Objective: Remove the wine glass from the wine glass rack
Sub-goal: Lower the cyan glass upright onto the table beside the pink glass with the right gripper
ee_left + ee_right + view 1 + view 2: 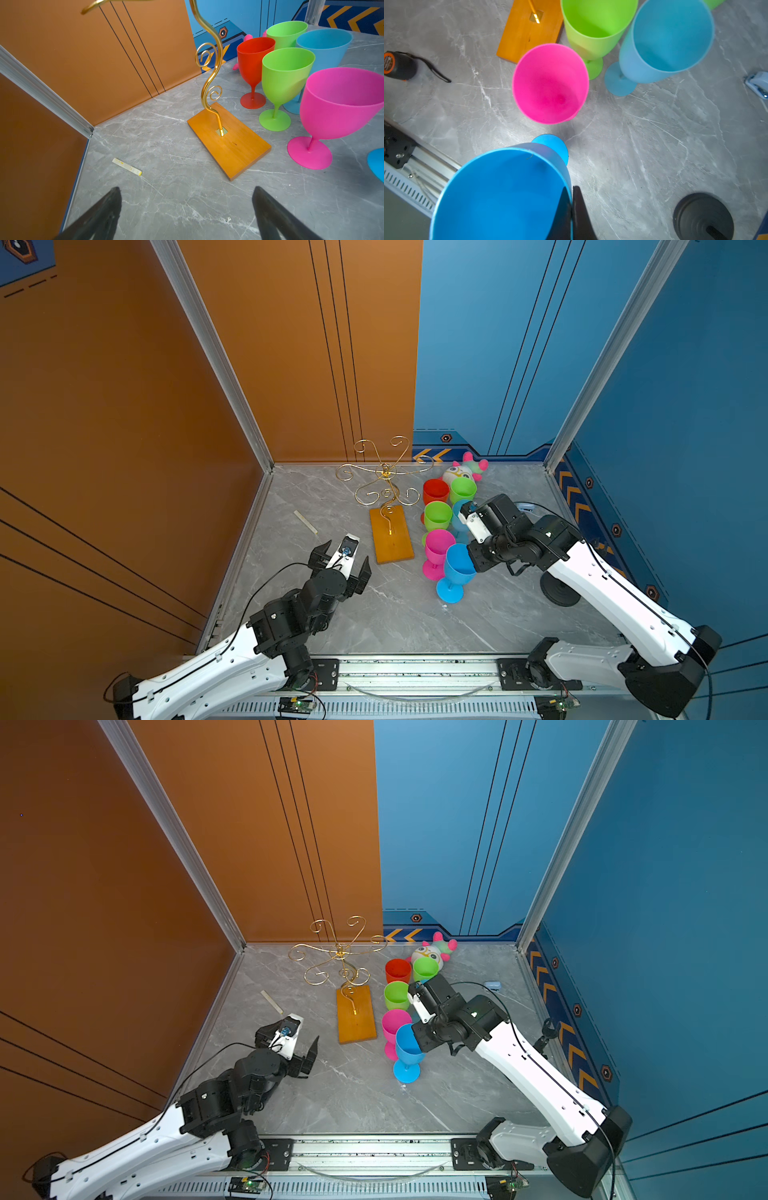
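Now | right pincer [571,189] pinching blue wine glass [500,197] rim | left pincer [187,188] spread, wine glass rack [230,145] near, ahead

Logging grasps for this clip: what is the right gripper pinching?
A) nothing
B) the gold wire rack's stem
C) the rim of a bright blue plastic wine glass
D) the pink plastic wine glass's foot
C: the right gripper is shut on the rim of the bright blue plastic wine glass, one finger inside the bowl, one outside.
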You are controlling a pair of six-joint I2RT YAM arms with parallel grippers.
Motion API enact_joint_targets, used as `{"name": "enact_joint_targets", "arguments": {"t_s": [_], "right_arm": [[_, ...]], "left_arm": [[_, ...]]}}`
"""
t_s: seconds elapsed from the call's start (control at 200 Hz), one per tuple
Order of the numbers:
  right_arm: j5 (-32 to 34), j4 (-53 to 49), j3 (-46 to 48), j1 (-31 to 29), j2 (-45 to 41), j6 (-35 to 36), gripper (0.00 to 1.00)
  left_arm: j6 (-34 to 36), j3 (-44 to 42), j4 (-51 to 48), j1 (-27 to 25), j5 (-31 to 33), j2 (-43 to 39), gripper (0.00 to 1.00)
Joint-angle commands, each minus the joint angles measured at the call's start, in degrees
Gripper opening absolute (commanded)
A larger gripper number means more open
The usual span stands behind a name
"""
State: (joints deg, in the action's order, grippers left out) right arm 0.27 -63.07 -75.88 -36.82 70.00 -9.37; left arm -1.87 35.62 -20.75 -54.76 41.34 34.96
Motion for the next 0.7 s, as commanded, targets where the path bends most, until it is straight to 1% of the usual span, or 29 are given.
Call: {"name": "enact_joint_targets", "arguments": {"t_s": [0.0,0.165,0.245,0.551,0.696], "right_arm": [[4.11,-1.44,0.98,2.54,-2.38,-1.95,0.0],[5.85,-1.2,1.52,8.0,-2.43,-2.26,0.0],[7.62,-0.28,1.57,9.57,-1.57,-2.71,0.0],[11.62,5.87,3.46,11.41,1.89,-3.51,0.0],[11.78,9.23,4.88,11.59,2.83,-3.39,0.0]], "left_arm": [[-3.2,-1.3,-3.17,2.41,-4.28,-0.96,0.99],[-3.99,-2.26,-3.85,5.31,-6.54,-1.84,1.0],[-4.13,-2.52,-4.02,6.23,-6.76,-2.1,1.0],[-4.3,-2.66,-4.64,7.13,-7.23,-2.2,0.98],[-4.3,-2.83,-4.64,7.15,-7.58,-2.39,0.98]]}}
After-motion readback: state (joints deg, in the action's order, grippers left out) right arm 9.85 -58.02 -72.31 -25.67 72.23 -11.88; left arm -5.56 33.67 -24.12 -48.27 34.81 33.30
